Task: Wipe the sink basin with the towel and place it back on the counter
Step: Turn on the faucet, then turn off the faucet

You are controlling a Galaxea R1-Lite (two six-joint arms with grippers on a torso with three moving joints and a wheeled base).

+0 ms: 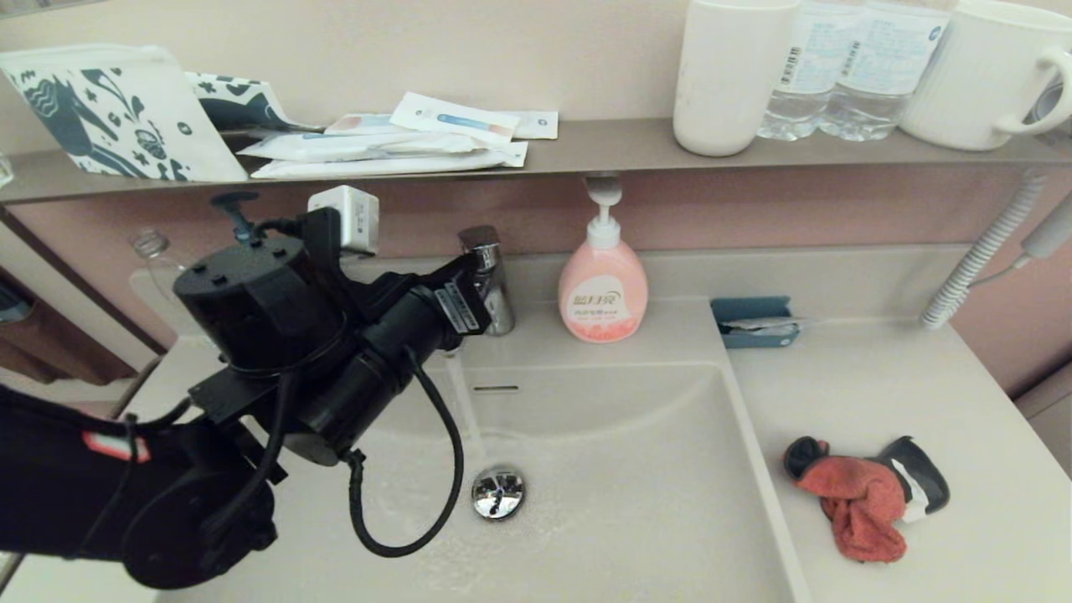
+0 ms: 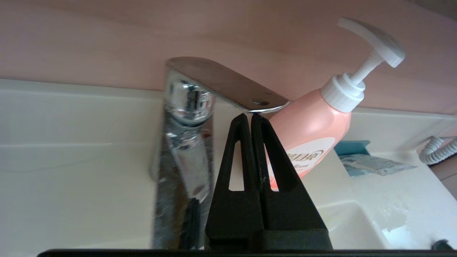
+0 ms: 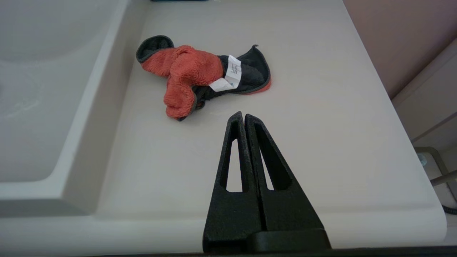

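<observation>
The red-orange towel (image 1: 854,502) lies crumpled on the beige counter (image 1: 921,394) to the right of the sink basin (image 1: 636,469), with its dark grey side and a white tag showing. My right gripper (image 3: 244,115) is shut and empty. It hovers over the counter (image 3: 321,142) near its front edge, a short way from the towel (image 3: 185,69). My left arm (image 1: 335,352) reaches over the basin's back left to the chrome faucet (image 1: 490,285). The left gripper (image 2: 251,116) is shut, its tips touching the underside of the faucet lever (image 2: 228,84). A thin stream of water falls into the basin near the drain plug (image 1: 497,492).
A pink soap pump bottle (image 1: 602,289) stands just right of the faucet, and a blue tray (image 1: 754,321) sits at the back of the counter. The brown shelf (image 1: 586,146) above carries a patterned pouch, sachets, a white cup, water bottles and a mug. A coiled hose (image 1: 980,260) hangs at the far right.
</observation>
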